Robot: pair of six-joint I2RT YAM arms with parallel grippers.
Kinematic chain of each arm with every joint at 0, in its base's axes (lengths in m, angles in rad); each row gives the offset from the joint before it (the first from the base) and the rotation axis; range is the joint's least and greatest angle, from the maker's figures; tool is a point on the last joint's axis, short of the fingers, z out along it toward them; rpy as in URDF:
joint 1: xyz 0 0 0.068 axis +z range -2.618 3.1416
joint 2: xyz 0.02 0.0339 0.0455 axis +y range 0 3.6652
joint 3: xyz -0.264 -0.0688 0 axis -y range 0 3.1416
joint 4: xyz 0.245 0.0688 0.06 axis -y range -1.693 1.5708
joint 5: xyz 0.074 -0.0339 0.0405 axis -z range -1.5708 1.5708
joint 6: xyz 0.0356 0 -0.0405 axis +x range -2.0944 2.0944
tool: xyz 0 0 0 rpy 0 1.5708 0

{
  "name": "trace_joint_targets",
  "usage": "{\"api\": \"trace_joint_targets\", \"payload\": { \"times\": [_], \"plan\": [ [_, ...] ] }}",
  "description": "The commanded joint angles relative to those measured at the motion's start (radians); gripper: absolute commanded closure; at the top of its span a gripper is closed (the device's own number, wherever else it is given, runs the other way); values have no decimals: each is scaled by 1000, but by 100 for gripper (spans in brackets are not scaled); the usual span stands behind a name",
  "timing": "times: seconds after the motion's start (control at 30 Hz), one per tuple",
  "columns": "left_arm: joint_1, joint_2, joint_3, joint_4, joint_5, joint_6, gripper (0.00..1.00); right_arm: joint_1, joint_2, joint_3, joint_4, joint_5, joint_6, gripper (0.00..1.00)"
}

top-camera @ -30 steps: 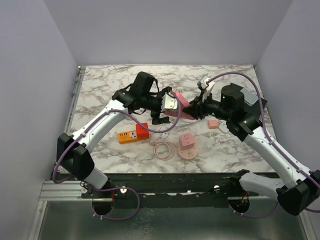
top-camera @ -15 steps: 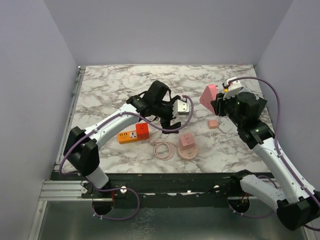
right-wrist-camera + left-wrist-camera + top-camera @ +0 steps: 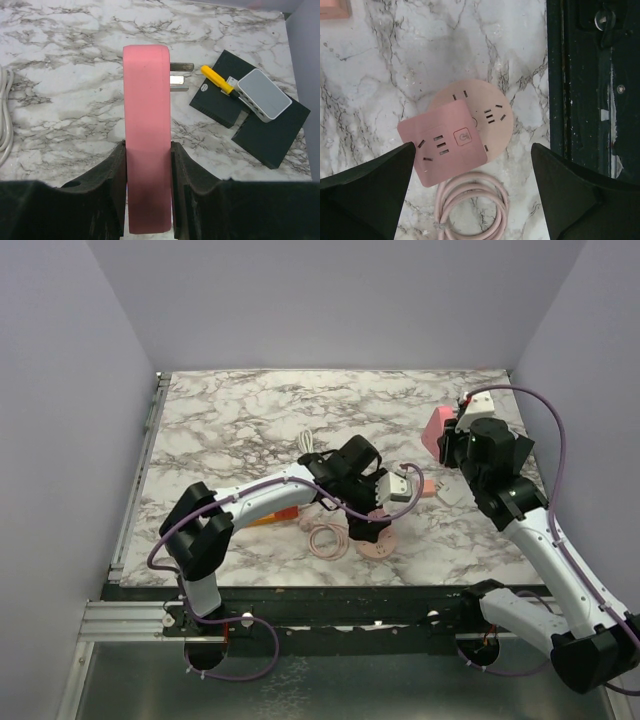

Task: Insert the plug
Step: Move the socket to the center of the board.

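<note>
Pinching the pink plug (image 3: 147, 150), prongs to the right, the right hand (image 3: 147, 170) hangs apart from the socket (image 3: 450, 140)

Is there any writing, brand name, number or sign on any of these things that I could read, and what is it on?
No words or numbers can be read anywhere.
On the square pink socket block: one small sign on its button, too blurred to name.
The pink plug and the white box: no print visible.
</note>
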Motion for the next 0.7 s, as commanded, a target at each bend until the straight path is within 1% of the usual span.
{"api": "trace_joint_targets", "payload": {
  "times": [0.0, 0.1, 0.23, 0.37, 0.53, 0.67],
  "plan": [
    [-34, 69, 22, 3, -143, -73, 1, -10, -1, 63, -17, 62, 24, 100],
    [-37, 98, 41, 3, -207, -76, 1, -11, -11, 63, -21, 52, 26, 99],
    [-47, 117, 37, 3, -242, -84, 1, -11, -20, 64, -26, 36, 21, 100],
    [-67, 127, 39, 3, -335, -62, 1, -13, -21, 59, -28, 21, 15, 100],
    [-77, 73, 58, 8, -312, -64, 1, -13, -29, 51, -26, 10, 17, 99],
    [-113, 33, 60, 23, -329, -35, 1, -13, -25, 54, -23, -8, 17, 100]
  ]
}}
